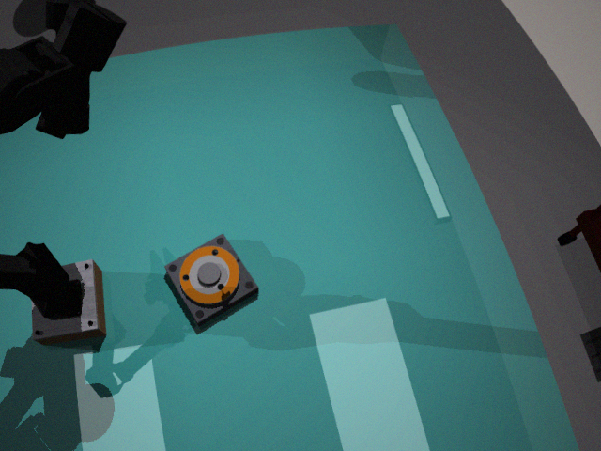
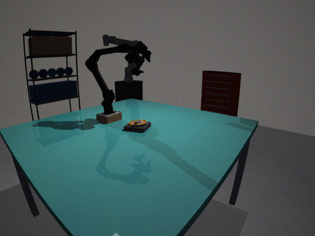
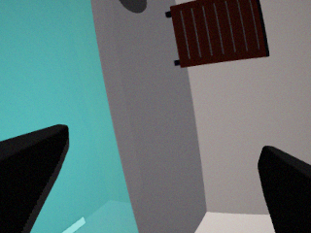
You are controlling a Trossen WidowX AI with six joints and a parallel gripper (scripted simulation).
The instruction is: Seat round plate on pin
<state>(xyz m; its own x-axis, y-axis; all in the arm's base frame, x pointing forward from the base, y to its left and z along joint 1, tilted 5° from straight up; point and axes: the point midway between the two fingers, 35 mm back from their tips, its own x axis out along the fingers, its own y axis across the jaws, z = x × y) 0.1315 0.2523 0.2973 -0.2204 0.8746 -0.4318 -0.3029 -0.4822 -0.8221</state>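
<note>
Round orange-and-grey plate (image 1: 209, 274) sits on the grey central post (image 1: 209, 272) of the dark grey square base (image 1: 211, 283), on the teal glass table (image 1: 300, 184), just beside the arm's mount block (image 1: 68, 301). Black parallel-jaw gripper (image 3: 162, 194) is raised high above, jaws released, grasping nothing.

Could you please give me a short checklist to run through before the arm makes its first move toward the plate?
1. Gripper open and holding nothing: ok, fingers stand wide with only floor, table, wall and cabinet between them.
2. Arm away from the plate: ok, the gripper is raised high, off to one side.
3. Plate on the post: ok.
4. Orange tab found: ok, toward the base's lower corner in the top view.
5. Pin inside the tab hole: cannot tell, too small.
6. Plate lying flat: cannot tell.
</note>
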